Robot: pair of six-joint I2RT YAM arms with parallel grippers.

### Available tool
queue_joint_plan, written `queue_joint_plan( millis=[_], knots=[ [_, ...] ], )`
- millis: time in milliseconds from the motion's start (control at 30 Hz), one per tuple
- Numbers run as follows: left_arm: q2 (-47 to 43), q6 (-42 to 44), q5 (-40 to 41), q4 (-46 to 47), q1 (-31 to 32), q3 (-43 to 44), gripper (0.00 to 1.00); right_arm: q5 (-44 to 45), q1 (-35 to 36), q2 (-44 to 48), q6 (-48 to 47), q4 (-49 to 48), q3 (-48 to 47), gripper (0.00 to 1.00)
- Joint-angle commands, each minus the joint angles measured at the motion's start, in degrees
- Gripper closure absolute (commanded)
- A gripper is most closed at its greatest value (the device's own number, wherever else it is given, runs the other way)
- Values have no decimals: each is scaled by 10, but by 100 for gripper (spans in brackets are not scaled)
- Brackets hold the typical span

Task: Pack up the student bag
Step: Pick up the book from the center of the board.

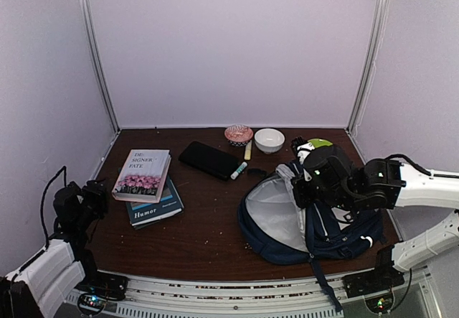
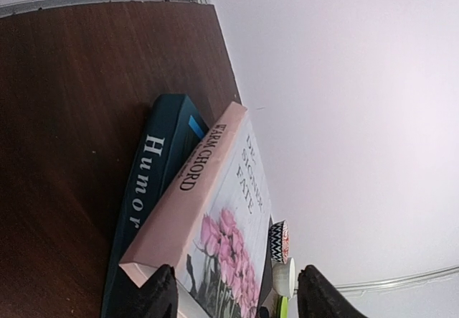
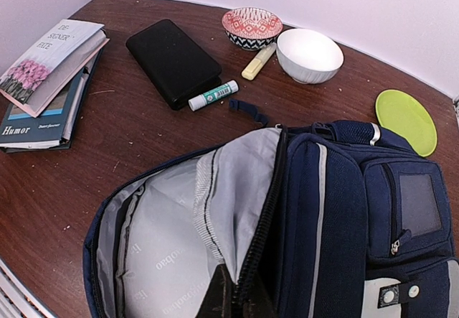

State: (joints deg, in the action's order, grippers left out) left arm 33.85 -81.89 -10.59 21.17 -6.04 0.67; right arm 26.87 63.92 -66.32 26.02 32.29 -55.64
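Student bag (image 1: 287,240): large navy blue fabric backpack with thin white stripes and grey lining. It lies on its back on the right half of the dark brown wooden table (image 1: 201,235), close to the near edge and just ahead of the right arm's base. The main compartment is unzipped and gapes toward the left, with the grey lining exposed. Nothing shows inside it. The front pocket with its white patch faces up on the right side. One dark strap trails over the near table edge.

Right tool (image 3: 231,300): sits over the bag's opening, fingers pinched together on the zip edge of the upper flap. That edge stands clear of the lower lining.

Behind the bag:
- A lime green round plate (image 3: 407,120) lies flat, partly hidden by the arm in the overhead view.
- A white glue stick with green label (image 3: 213,95) lies beyond the bag's top, touching the near corner of a flat black rectangular case (image 3: 172,59).
- A pale yellow marker (image 3: 258,61) lies between the case and a plain white bowl (image 3: 310,54).
- A red-patterned bowl (image 3: 251,27) stands just beside the white one, near the back wall.

Left side, well apart from the bag: a pink book with flower cover (image 1: 141,174) rests skewed on top of a dark teal book titled "Humor" (image 1: 154,209).

Left tool (image 2: 237,296): low at the left table edge near the books, jaws spread wide, holding nothing.
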Motion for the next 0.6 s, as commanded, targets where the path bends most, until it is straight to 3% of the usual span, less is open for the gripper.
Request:
queue_joint_plan(
  millis=[0,133,300,400,567],
  knots=[
    [57,-12,-31,69,-15,-46,2,16,-1,13,-6,-25,-5,100],
    [89,-20,-43,13,-15,-24,2,18,-1,13,-5,-23,-6,100],
    [51,-17,-16,-78,-16,-14,2,20,-2,8,-7,-22,-6,100],
    [56,-20,-15,-37,-18,-19,2,19,-1,2,-9,-22,-10,100],
    [142,-23,-37,26,-19,-3,2,18,-1,-4,-14,-22,-19,100]
  ],
)
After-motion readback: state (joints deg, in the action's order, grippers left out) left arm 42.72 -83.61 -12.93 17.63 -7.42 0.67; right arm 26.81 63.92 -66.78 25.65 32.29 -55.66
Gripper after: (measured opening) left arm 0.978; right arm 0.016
